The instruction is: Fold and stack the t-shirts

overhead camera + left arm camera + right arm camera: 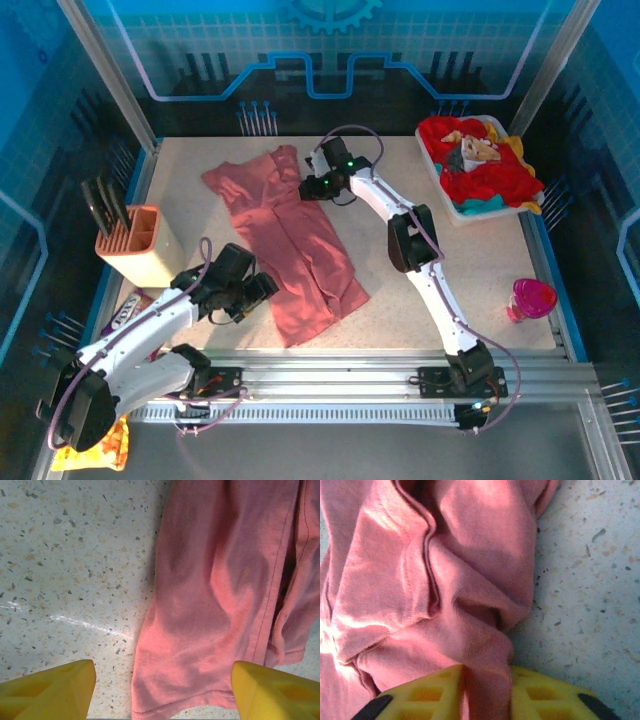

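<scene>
Item: pink t-shirt (290,250), one, lying rumpled and slantwise across the middle of the counter (480,280), upper end toward the far edge, hem toward the near edge, its length partly doubled over itself. Right claw (487,682): closed on a bunched ridge of cloth at the shirt's far end, on the right side, fabric pinched between the yellow fingers. Left claw (162,685): open, holding nothing, poised above the hem's left corner with one finger over bare counter and the other over cloth. Also present: heap of red, yellow and teal t-shirts (480,165) in a white tray (445,200) at the far right corner; orange knife block (130,245) by the left edge. Hazards, as judged: the pinch looks narrow and may take several layers or slip off; with the near end unheld, any pull would likely drag the whole shirt and skew the fold; the left claw, straddling the hem's edge, might close on a mere sliver or miss it.
</scene>
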Available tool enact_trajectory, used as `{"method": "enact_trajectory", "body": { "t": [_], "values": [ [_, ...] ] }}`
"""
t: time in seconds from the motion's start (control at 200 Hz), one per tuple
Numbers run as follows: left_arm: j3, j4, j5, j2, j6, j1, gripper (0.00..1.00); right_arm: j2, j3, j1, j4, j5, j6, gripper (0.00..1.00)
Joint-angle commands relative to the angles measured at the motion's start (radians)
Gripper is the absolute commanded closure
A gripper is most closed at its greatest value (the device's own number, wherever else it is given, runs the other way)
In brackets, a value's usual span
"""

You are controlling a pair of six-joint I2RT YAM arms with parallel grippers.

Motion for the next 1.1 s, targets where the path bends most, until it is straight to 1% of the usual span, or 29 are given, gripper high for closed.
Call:
{"method": "enact_trajectory", "body": {
  "t": [0.0,0.055,0.09,0.185,0.28,0.475,0.595,0.68,0.775,0.805,0.885,0.945,0.995,1.096],
  "values": [
    [-0.014,0.009,0.023,-0.013,0.000,0.006,0.27,0.026,0.026,0.013,-0.015,0.044,0.019,0.86],
    [-0.016,0.015,0.024,-0.012,-0.002,0.006,0.27,0.021,0.023,0.013,-0.011,0.059,0.024,0.93],
    [-0.014,0.016,0.024,-0.012,0.000,0.007,0.27,0.016,0.020,0.013,-0.010,0.072,0.029,1.00],
    [-0.009,0.017,0.021,-0.012,-0.004,0.006,0.28,-0.006,0.003,0.009,-0.006,0.111,0.054,1.00],
    [-0.004,0.018,0.016,-0.012,-0.002,0.006,0.28,-0.053,-0.055,0.006,0.012,0.168,0.075,1.00],
    [0.007,0.029,0.016,0.014,0.006,0.006,0.27,-0.213,-0.300,-0.015,0.117,0.298,0.147,1.00],
    [0.019,0.037,0.018,0.037,0.015,0.006,0.27,-0.297,-0.429,-0.037,0.148,0.363,0.205,1.00],
    [0.028,0.046,0.015,0.050,0.022,0.006,0.27,-0.368,-0.539,-0.050,0.206,0.373,0.238,1.00],
    [0.042,0.058,0.014,0.072,0.029,0.009,0.27,-0.422,-0.644,-0.065,0.229,0.421,0.280,1.00],
    [0.047,0.063,0.015,0.083,0.032,0.008,0.27,-0.463,-0.677,-0.070,0.239,0.433,0.295,1.00],
    [0.061,0.072,0.023,0.109,0.044,0.009,0.27,-0.505,-0.771,-0.086,0.279,0.433,0.334,1.00],
    [0.075,0.071,0.023,0.127,0.055,0.009,0.28,-0.531,-0.819,-0.093,0.288,0.450,0.353,1.00],
    [0.086,0.070,0.021,0.140,0.064,0.011,0.28,-0.551,-0.857,-0.097,0.314,0.439,0.360,1.00],
    [0.102,0.072,0.023,0.166,0.088,0.014,0.28,-0.552,-0.861,-0.101,0.311,0.419,0.350,1.00]
  ]
}}
